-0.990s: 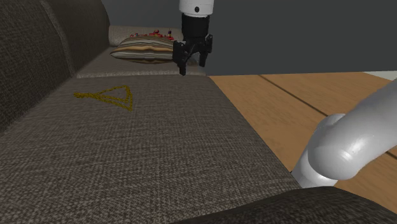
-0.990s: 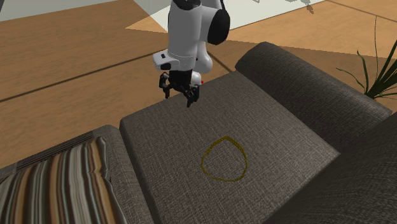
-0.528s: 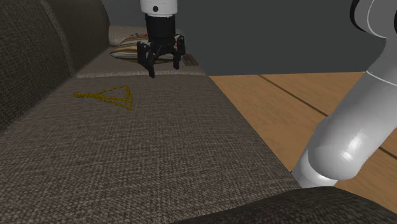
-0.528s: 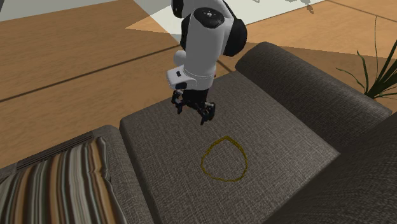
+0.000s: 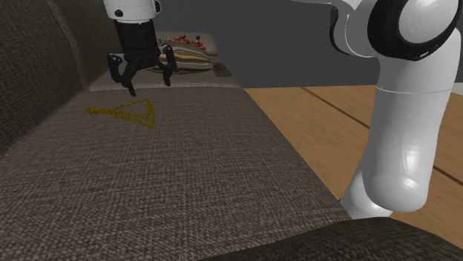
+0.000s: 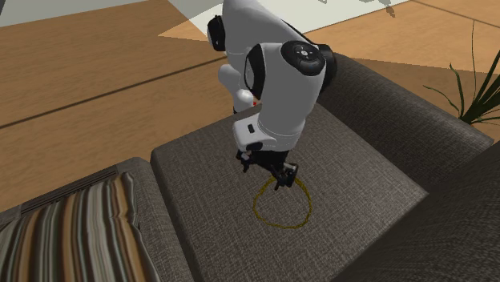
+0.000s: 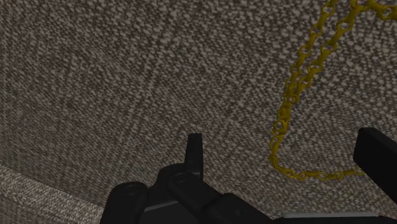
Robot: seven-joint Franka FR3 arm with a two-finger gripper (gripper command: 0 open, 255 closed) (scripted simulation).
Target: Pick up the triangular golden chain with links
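Shoulder view: the tool point(image 5: 148, 83) hangs wide open and empty just above the far side of the golden chain point(image 5: 126, 113). The chain lies flat on the sofa seat point(image 5: 193, 170), narrow tip pointing left, long axis left-right.

Second exterior view: the tool point(image 6: 268, 170) hovers over the loop's far rim.

Wrist view: a chain corner lies between the spread fingers point(image 7: 194, 149), untouched.

Nothing is grasped yet; I judge lowering, closing and lifting remain.

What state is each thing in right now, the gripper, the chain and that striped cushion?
gripper: open, holding nothing, poised just above the sofa seat by the chain.
golden chain: lying flat on the seat in a closed loop, not gripped.
striped cushion: lying flat at the far end of the sofa, untouched.
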